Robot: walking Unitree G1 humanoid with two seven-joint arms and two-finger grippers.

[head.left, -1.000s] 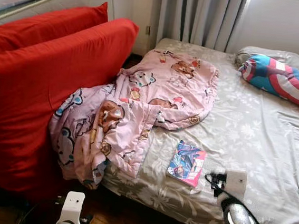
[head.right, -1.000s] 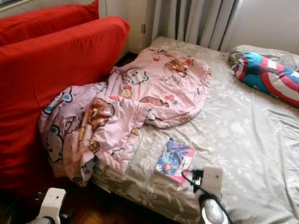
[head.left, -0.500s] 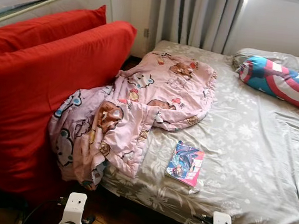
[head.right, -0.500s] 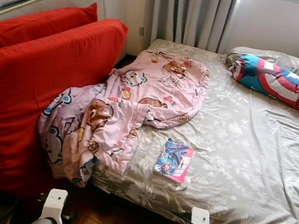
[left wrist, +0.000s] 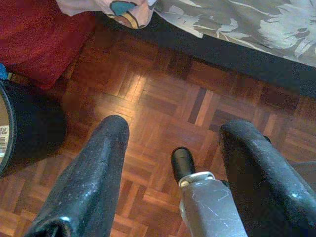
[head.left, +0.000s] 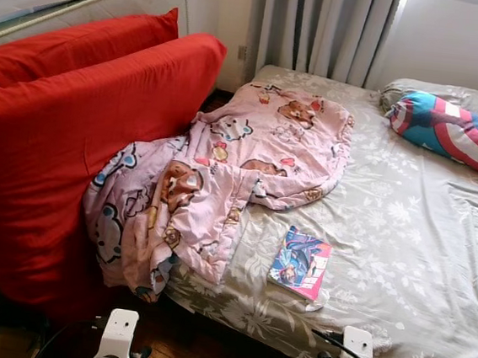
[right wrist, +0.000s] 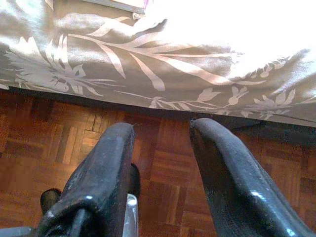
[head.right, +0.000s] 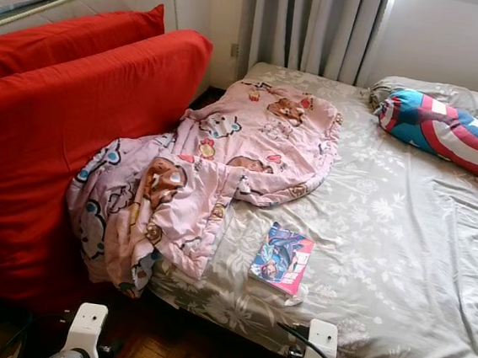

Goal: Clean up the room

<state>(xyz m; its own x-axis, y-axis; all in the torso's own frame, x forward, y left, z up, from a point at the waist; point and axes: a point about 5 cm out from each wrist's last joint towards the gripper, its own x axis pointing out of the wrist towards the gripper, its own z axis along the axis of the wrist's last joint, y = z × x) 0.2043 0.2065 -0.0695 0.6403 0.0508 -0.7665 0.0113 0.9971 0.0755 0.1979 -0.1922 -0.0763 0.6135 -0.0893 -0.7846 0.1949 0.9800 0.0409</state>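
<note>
Right claw [right wrist: 160, 173] has dropped off the bed [head.left: 405, 212]; its wrist view shows parquet [right wrist: 168, 153].

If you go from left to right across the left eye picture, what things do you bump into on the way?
Red cushions → pink cartoon blanket hanging off the bed's edge → colourful book lying flat on the grey flowered sheet → striped red, white and blue pillow at the far right.

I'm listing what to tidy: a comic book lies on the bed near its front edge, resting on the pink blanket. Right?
Not quite. The comic book lies near the bed's front edge, but on the bare grey floral sheet, apart from the pink blanket. The left eye view shows it.
</note>
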